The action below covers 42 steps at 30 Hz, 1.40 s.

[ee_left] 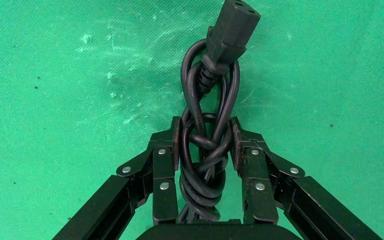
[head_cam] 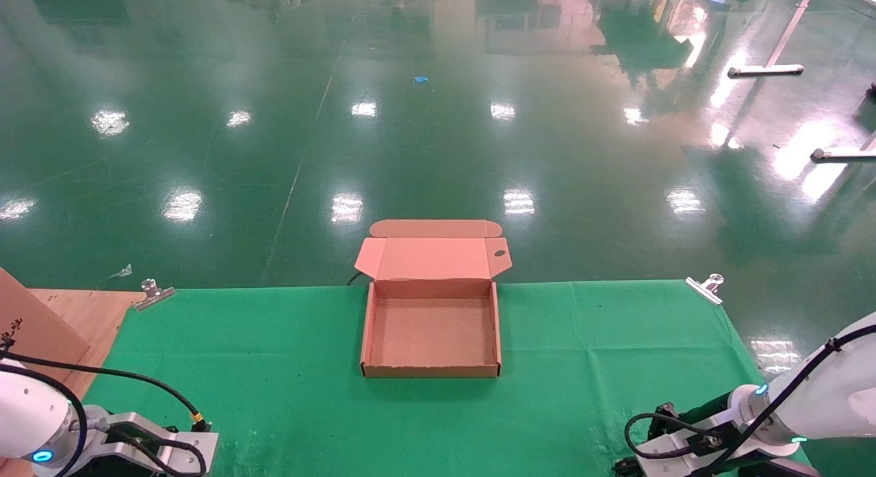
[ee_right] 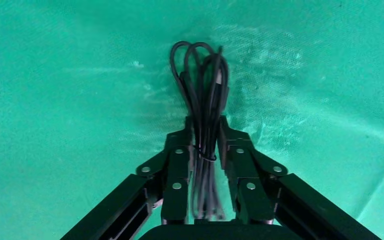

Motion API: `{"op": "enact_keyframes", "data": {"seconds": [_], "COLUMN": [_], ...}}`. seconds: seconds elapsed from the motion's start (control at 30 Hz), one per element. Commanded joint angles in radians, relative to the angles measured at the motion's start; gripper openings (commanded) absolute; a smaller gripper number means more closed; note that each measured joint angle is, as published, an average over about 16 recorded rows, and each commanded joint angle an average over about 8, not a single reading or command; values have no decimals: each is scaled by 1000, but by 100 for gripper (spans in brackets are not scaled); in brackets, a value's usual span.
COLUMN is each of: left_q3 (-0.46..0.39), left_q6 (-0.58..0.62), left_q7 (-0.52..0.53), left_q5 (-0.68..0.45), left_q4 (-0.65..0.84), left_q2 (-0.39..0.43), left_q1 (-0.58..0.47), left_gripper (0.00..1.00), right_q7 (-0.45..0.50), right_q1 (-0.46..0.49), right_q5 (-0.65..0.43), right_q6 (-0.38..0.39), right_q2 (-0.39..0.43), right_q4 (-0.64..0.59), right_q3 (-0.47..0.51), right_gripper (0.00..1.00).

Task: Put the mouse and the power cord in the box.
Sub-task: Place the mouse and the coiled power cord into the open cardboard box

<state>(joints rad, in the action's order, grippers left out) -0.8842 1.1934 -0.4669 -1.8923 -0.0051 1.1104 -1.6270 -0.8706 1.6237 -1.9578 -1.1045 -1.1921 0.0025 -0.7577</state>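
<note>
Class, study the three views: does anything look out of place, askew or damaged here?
Nothing stands out. The box sits square on the green cloth, lid open, empty. The left gripper is shut on the power cord, knotted but intact; the right gripper is shut on a tied cable bundle. No mouse body shows.

Matt brown cardboard for the box [head_cam: 431, 340], plain and unprinted inside. Woven green cloth [head_cam: 274, 367] over the tabletop, a bit scuffed and creased, bare wood [head_cam: 82, 309] showing at one corner. Smooth, slightly shiny black rubbery sheath on the power cord [ee_left: 207, 145]. Super glossy green floor [head_cam: 438, 121], mirror-like. Shiny metal clips [head_cam: 154, 293] along the cloth edge.
</note>
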Motion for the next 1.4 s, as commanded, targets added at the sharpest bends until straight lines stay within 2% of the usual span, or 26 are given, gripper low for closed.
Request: {"op": "enact_keyframes", "data": {"seconds": [0.03,0.3,0.73,1.17,1.4], "left_q3": [1,-4,-7,14,38], "left_q6": [3,49,112,96,-25], "left_q7": [-1,-20,-34,-33,-32], "left_q5": [2,-6,-12,18,48], "left_q4": [0,-17,-65,-80,-78], "left_q2": [-1,-10,33,150,208], "left_q1": [-3,-70,-246,-373,-415], "left_gripper": [0,0,0,0,0], "right_q7": [0,-11,-15,44,73], "right_q1": [1,56,226,372,415], "right_q5": [1,26,82,123,138], "right_q6": [-3,-61,-156,-158,-122], "right_q2": [0,18,25,-74,-146], "right_q4": [-1,10,42,51,64], "right_q3": [1,18,57,86,95], "right_gripper": [0,0,0,0,0]}}
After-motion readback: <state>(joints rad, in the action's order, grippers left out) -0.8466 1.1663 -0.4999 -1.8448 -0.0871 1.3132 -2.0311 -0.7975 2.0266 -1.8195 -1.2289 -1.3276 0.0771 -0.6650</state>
